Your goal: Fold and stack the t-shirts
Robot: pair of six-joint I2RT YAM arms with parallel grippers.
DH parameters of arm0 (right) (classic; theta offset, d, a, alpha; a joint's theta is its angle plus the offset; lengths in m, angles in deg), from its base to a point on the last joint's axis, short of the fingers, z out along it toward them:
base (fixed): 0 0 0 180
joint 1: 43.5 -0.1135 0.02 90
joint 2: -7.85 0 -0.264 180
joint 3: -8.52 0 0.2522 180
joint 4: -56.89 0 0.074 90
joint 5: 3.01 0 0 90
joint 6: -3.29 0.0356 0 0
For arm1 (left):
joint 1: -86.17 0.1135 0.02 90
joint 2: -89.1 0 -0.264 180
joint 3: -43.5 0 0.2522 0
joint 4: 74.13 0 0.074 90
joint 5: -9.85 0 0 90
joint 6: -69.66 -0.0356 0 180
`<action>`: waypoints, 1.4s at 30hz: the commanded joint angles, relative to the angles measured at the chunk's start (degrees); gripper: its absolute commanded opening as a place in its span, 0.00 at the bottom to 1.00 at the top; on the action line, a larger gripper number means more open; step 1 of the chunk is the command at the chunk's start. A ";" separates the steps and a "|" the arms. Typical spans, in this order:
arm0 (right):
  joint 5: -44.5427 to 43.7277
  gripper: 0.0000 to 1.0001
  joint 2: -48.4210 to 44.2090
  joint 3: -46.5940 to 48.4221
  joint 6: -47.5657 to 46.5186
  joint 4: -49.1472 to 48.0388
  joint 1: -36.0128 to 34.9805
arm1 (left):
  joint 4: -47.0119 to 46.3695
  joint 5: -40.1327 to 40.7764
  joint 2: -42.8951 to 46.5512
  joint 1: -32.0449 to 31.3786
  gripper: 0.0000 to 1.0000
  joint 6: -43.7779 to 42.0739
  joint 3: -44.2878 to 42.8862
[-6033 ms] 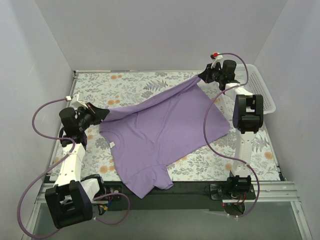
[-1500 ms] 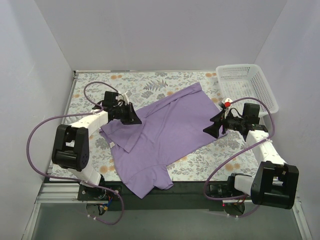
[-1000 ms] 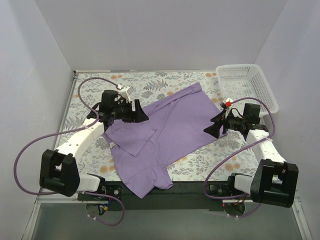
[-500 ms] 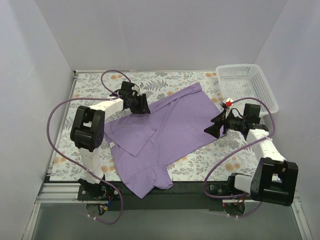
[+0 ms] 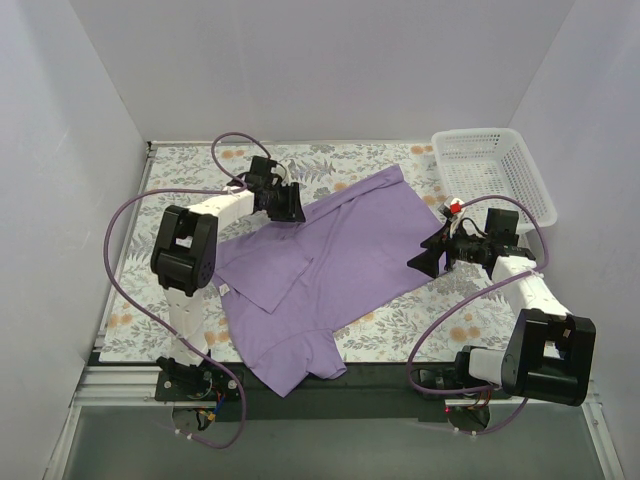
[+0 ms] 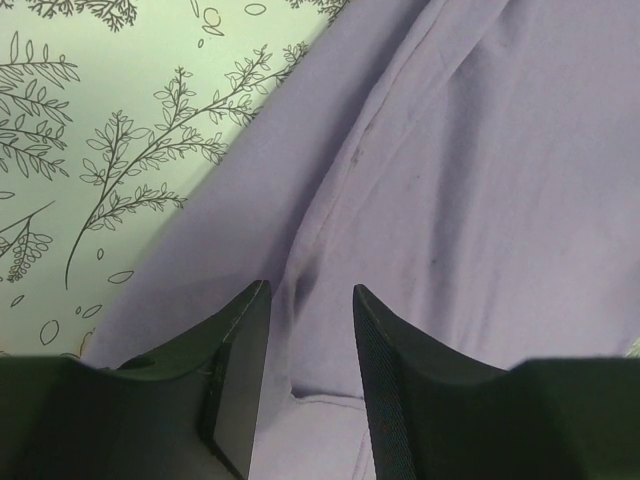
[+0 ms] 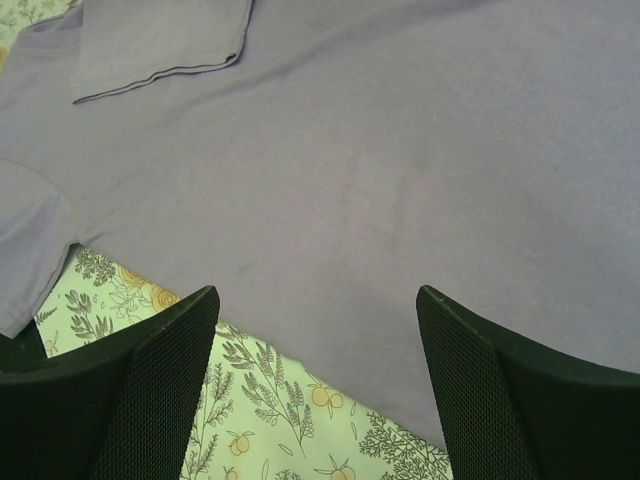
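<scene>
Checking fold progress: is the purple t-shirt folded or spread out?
Mostly spread: the t-shirt lies flat on the table, with only one flap near the left end effector turned over onto its body.

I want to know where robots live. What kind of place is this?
Probably a robot test booth: left arm and right arm bolted at a flowery table, plain white walls around, a purple t-shirt laid out.

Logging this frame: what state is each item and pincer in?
t-shirt: spread on the table, one sleeve folded in.
basket: upright, empty.
left pincer: open, low over the t-shirt's far-left edge, holding nothing.
right pincer: open wide, above the t-shirt's right edge, holding nothing.
</scene>
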 commanded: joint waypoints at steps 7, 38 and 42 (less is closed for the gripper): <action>1.83 0.86 -0.07 1.73 -0.98 1.18 0.56 | 2.66 2.58 -0.72 -0.90 0.26 -2.26 -3.39; 3.68 0.86 0.19 2.00 -0.98 1.80 1.87 | 3.80 -6.65 2.71 -2.75 0.04 -14.12 1.17; 3.77 0.86 0.63 2.08 -0.98 1.97 1.87 | 3.72 -2.26 4.02 -2.84 0.29 -14.22 3.81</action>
